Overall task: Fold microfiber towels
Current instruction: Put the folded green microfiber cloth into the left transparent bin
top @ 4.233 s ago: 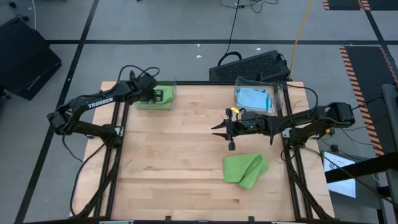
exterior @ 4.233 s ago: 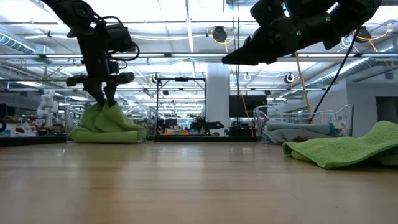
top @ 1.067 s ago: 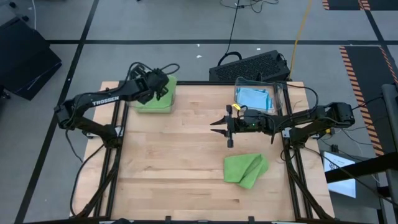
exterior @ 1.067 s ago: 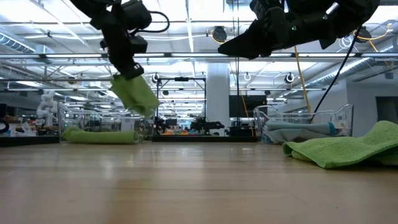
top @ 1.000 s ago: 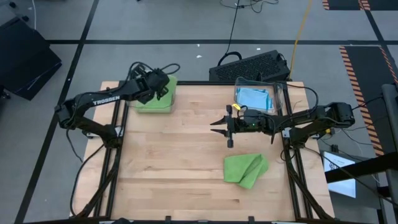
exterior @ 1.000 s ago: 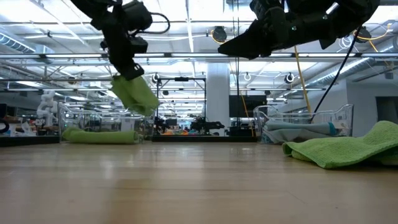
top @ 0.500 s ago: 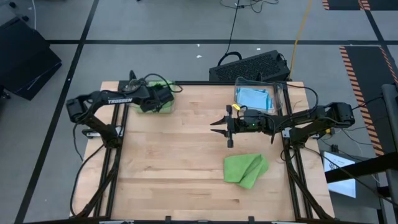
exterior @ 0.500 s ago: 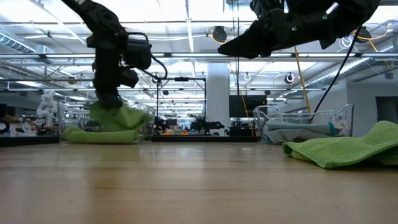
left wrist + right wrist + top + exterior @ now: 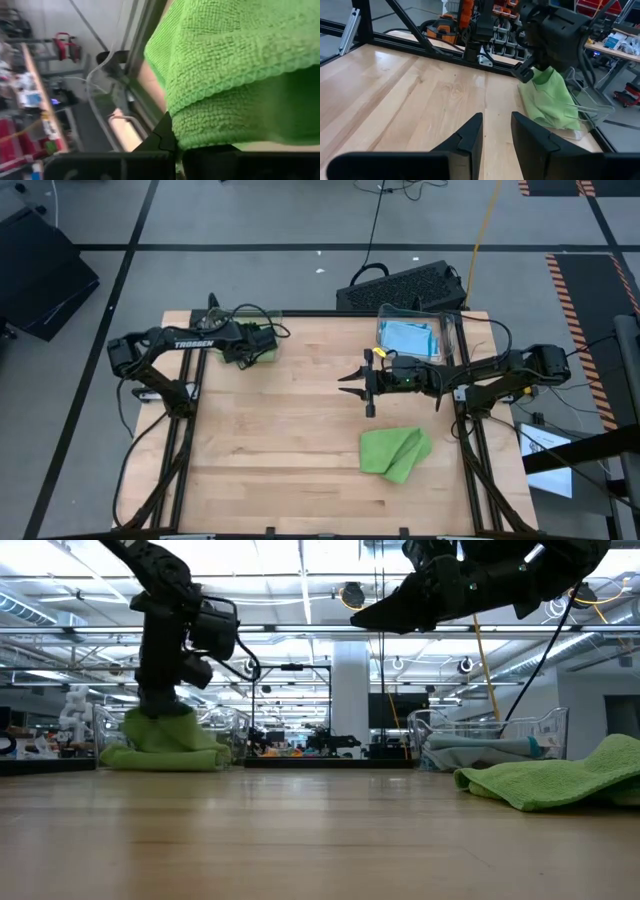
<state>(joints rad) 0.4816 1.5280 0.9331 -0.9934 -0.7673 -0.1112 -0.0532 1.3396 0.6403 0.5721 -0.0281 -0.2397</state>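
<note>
two arms work over the wooden desk (image 9: pixel 270 440). the left hand (image 9: pixel 262 343) is down at the desk's far left corner, clamped shut on a lime green towel (image 9: pixel 165 743) that is bunched there in a heap (its looped weave fills the left wrist view (image 9: pixel 235 65), pinched between the dark fingers). the right hand (image 9: pixel 345 385) hovers above the middle of the desk, well apart from that heap, its two fingers (image 9: pixel 470 132) standing a little apart with nothing between them. a second lime green towel (image 9: pixel 394 451) lies crumpled on the desk nearer the front edge, just off the right hand's side and not touching it. a clear plastic bin (image 9: pixel 417 334) sits at the desk's far right corner, with a light blue towel (image 9: pixel 408 338) folded inside it.
</note>
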